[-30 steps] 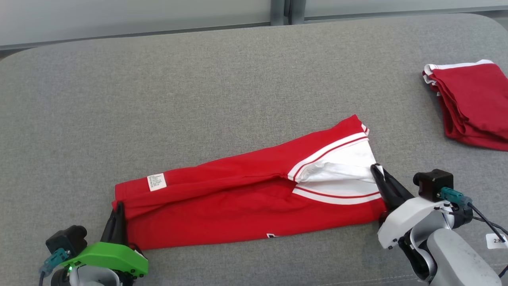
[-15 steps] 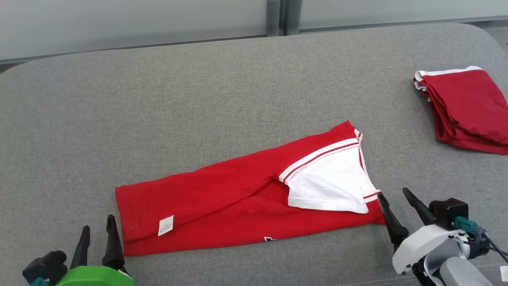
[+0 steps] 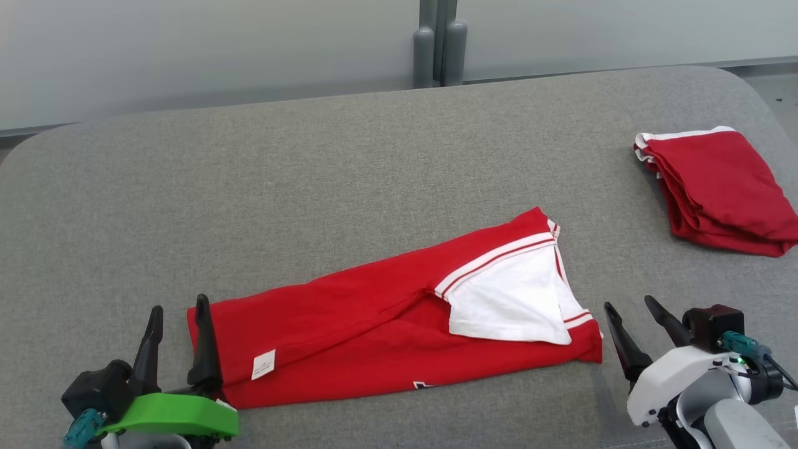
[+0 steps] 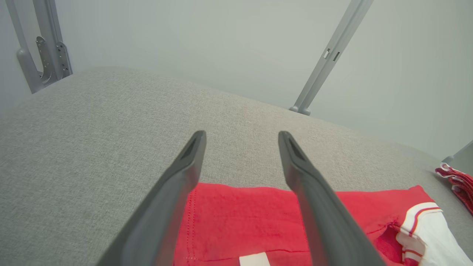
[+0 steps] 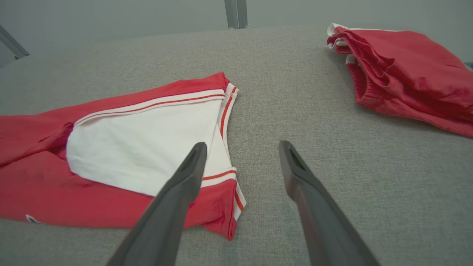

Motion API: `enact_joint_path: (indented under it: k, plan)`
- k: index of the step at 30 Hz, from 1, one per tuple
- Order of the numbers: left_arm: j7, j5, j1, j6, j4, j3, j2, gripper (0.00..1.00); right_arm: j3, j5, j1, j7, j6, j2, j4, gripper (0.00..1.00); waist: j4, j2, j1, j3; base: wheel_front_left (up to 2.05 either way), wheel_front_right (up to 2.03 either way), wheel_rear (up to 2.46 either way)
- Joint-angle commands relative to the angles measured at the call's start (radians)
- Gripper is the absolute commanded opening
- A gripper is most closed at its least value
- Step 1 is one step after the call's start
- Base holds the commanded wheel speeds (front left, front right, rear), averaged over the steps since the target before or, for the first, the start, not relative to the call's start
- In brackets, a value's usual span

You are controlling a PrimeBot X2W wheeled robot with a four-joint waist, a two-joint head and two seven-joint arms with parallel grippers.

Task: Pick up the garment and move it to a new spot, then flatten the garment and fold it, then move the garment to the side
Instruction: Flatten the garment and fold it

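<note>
While our left hand [image 3: 178,304] hangs spread, empty, at the labelled end of the red shirt [image 3: 374,337] | right hand [image 3: 628,302] spread, empty, beside its white-sleeved end | shirt on worktop [image 3: 312,187]

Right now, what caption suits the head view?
Left gripper and right gripper, both open, flank the red garment on a grey surface.

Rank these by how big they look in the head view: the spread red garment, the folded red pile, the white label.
1. spread red garment
2. folded red pile, farther back and slightly clipped by the frame edge
3. white label, by far the smallest
</note>
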Motion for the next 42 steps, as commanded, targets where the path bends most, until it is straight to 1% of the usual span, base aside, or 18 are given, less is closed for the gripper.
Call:
enact_joint_path:
  k: [1,2,6,9,17,23,27,33,38,39,40,42]
  plan:
    - [-0.004,0.011,0.000,0.008,-0.008,-0.006,-0.003,1.00,-0.004,-0.003,-0.014,0.018,-0.001,-0.004,0.000,1.00,0.012,0.0000,0.0001,-0.011,0.00,0.00,0.00]
    - [-0.003,0.017,0.005,0.015,-0.024,-0.016,-0.008,1.00,-0.013,-0.005,-0.027,0.051,-0.001,-0.002,0.009,1.00,0.024,0.0000,0.0001,-0.017,0.00,0.00,0.00]
    - [0.000,0.025,0.028,0.026,-0.041,-0.030,-0.011,1.00,-0.021,-0.010,-0.057,0.124,-0.001,-0.003,0.042,1.00,0.058,0.0000,0.0001,-0.024,0.00,0.00,0.00]
    - [0.000,0.033,0.042,0.039,-0.052,-0.028,-0.002,1.00,-0.028,-0.011,-0.087,0.171,-0.001,0.002,0.064,1.00,0.088,0.0000,0.0001,-0.025,0.00,0.00,0.00]
    - [0.002,0.015,0.062,0.050,-0.068,-0.012,0.002,1.00,-0.054,0.003,-0.156,0.259,-0.001,0.008,0.149,1.00,0.162,0.0000,0.0001,-0.005,0.00,0.00,0.00]
    - [0.002,0.006,0.049,0.049,-0.072,-0.015,-0.003,1.00,-0.070,0.010,-0.219,0.301,-0.001,0.004,0.254,1.00,0.215,0.0000,0.0001,0.020,0.00,0.00,0.00]
    - [0.000,0.004,0.037,0.044,-0.066,-0.012,-0.002,1.00,-0.080,-0.011,-0.257,0.320,-0.001,0.004,0.331,1.00,0.238,0.0000,0.0001,0.036,0.00,0.00,0.00]
    - [-0.002,0.003,0.029,0.042,-0.063,-0.008,-0.007,1.00,-0.086,0.001,-0.293,0.332,-0.001,0.025,0.421,1.00,0.253,0.0000,0.0001,0.051,0.00,0.00,0.00]
    - [-0.004,0.002,0.025,0.043,-0.062,-0.004,-0.010,1.00,-0.050,0.025,-0.301,0.348,0.000,0.048,0.462,1.00,0.253,0.0000,0.0001,0.061,0.00,0.00,0.00]
    - [-0.004,0.002,0.024,0.044,-0.062,-0.003,-0.010,1.00,-0.041,0.028,-0.301,0.350,0.000,0.052,0.467,0.80,0.251,0.0000,0.0001,0.063,0.00,0.00,0.00]
    - [-0.004,0.002,0.023,0.044,-0.062,-0.002,-0.011,1.00,-0.033,0.029,-0.301,0.348,0.001,0.054,0.470,0.40,0.249,0.0000,0.0001,0.065,0.00,0.00,0.00]
    - [-0.004,0.003,0.020,0.043,-0.060,-0.002,-0.012,1.00,-0.013,0.027,-0.308,0.342,0.001,0.052,0.478,0.15,0.244,0.0000,0.0001,0.069,0.00,0.00,0.00]
